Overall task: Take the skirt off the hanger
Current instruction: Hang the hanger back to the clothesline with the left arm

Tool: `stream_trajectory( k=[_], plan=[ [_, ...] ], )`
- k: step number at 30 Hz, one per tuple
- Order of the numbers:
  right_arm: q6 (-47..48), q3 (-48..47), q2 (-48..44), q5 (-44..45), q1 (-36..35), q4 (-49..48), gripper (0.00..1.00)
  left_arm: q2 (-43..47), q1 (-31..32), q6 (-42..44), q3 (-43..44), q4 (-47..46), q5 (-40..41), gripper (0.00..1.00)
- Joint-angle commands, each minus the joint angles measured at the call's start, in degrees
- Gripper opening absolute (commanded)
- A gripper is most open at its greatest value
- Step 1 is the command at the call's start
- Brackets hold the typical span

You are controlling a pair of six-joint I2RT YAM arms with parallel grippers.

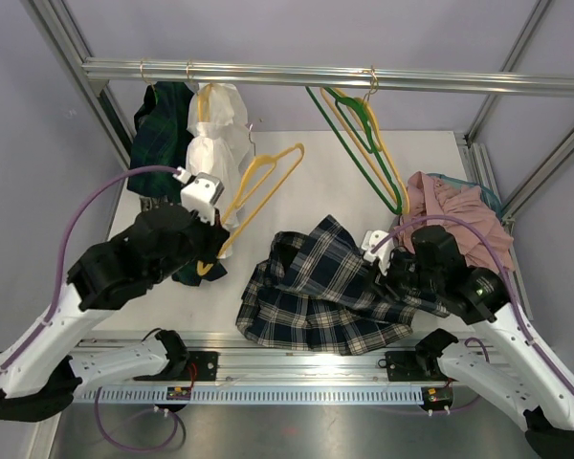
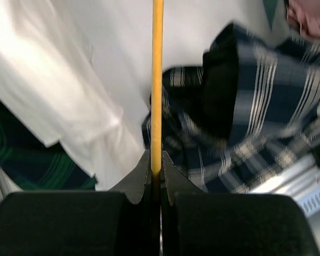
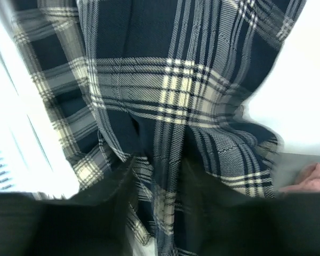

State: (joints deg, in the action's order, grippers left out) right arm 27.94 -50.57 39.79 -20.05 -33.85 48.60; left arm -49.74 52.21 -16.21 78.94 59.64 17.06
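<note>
Between the left gripper's [image 2: 156,178] fingers a yellow hanger [image 1: 258,186] is pinched tight, while the right gripper's [image 3: 157,176] fingers stand narrowly parted over the plaid skirt [image 1: 330,287], which lies heaped on the desk [image 1: 297,206] off the hanger. Fabric could snag on those fingers and drag as the arm lifts. No containers are in view.

White arm links [image 1: 48,335], black joint housings, purple cables [image 1: 105,191], black tools.

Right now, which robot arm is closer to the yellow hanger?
Left. The left gripper has its jaws shut on the yellow hanger. The right gripper is off to the side, over the plaid skirt.
</note>
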Motion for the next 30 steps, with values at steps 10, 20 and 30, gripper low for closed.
stream_trajectory(
  k=[10,20,30],
  plan=[
    [2.6,1.8,-4.3,-5.6,0.2,-3.5,0.96,-15.2,0.5,0.2,5.9,-28.2,14.7,0.00],
    [0.6,2.6,-5.5,-4.7,0.2,-5.9,0.97,-24.7,0.5,1.0,13.6,-29.6,24.8,0.00],
    [0.3,2.3,-6.3,-5.4,0.2,-5.4,0.97,-32.2,0.2,2.0,16.4,-31.1,23.4,0.00]
  ],
)
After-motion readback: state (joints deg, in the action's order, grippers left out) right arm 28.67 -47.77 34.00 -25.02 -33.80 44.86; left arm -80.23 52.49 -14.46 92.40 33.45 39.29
